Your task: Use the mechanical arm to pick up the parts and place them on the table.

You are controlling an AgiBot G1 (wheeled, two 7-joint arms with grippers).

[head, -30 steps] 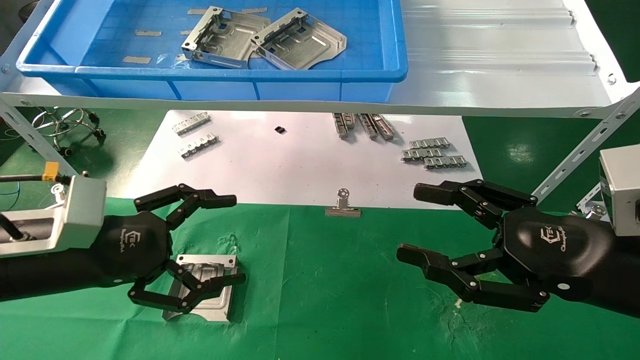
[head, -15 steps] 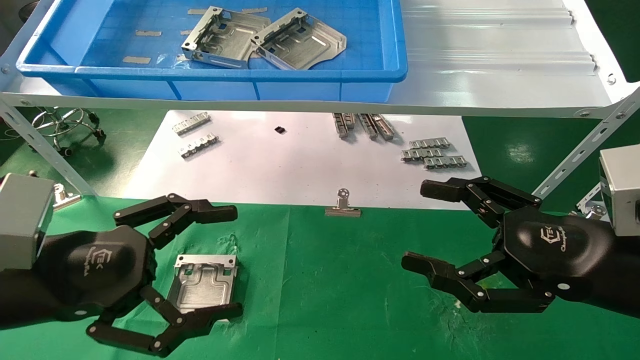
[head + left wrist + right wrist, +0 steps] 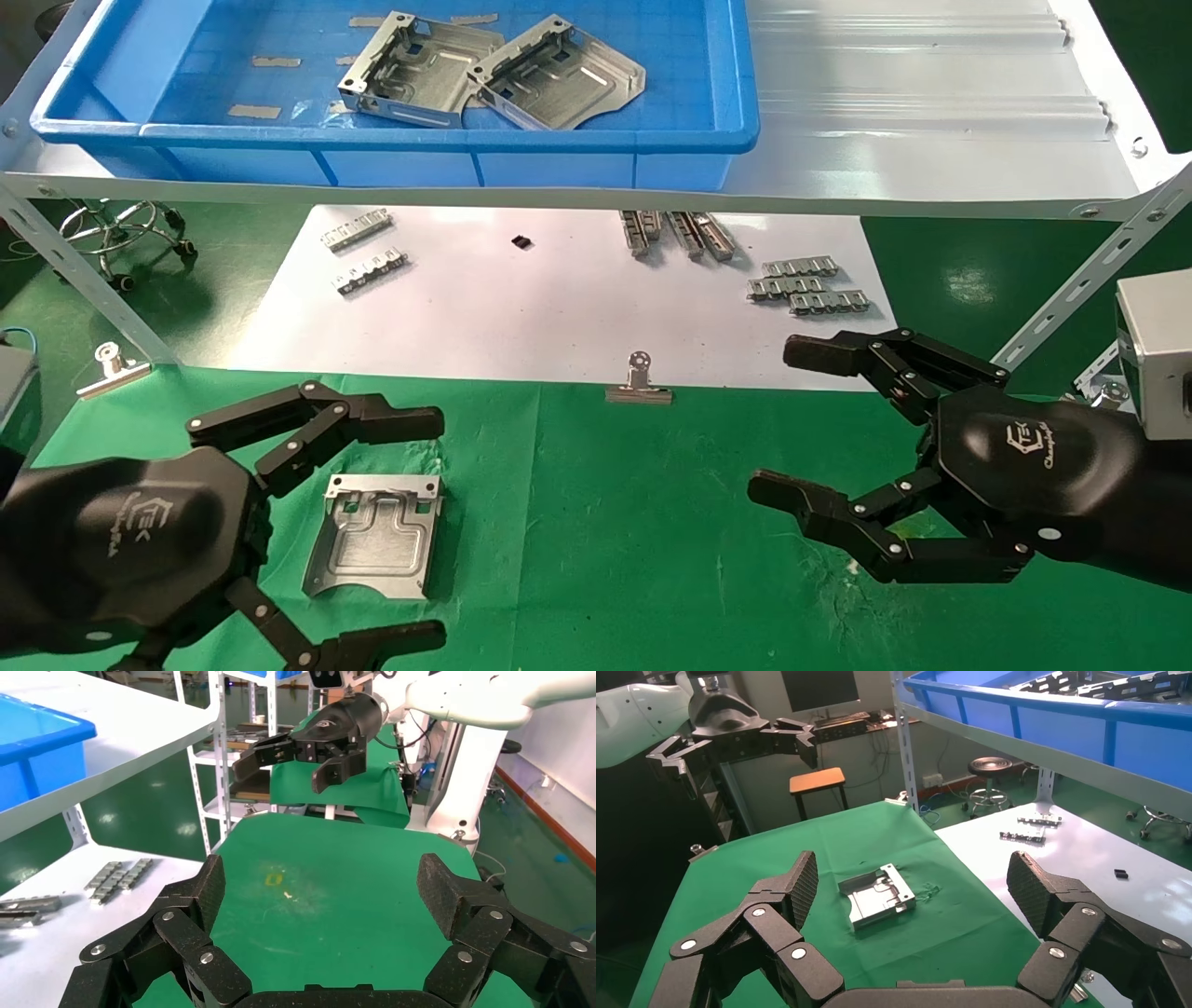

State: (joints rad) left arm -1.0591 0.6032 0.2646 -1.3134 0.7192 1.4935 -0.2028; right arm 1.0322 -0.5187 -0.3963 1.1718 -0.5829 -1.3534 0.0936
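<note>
The left mechanical arm's hand [image 3: 326, 522], glossy black with two jointed fingers, hovers over the near left part of the green table [image 3: 605, 559]. Its fingers are spread wide and hold nothing. One silver-grey stamped metal part [image 3: 377, 536] lies flat on the cloth just ahead of the palm, in the gap between the upper finger and the lower finger, with no finger touching it as far as the head view shows. Its folded tab edge points away from the robot and its curved notch points toward it.

The right mechanical arm's hand [image 3: 838, 438] hovers over the table's right side, well apart from that part. It too is spread wide and grips nothing. From its wrist camera the part [image 3: 877, 896] shows between its two fingers, farther off on the cloth.

Beyond both hands, a white paper sheet [image 3: 521, 317] lies on the table, carrying small ribbed metal strips [image 3: 808, 284] and a tiny black piece [image 3: 521, 242]. A silver binder clip [image 3: 639, 384] sits at the paper's near edge, roughly midway between the hands, and another clip [image 3: 112, 370] sits beyond the left hand.

Above and farther off, a pale grey metal shelf [image 3: 931, 121] holds a blue bin [image 3: 391, 140]. Two more parts [image 3: 494, 70] rest inside it, side by side and tilted, possibly overlapping.
</note>
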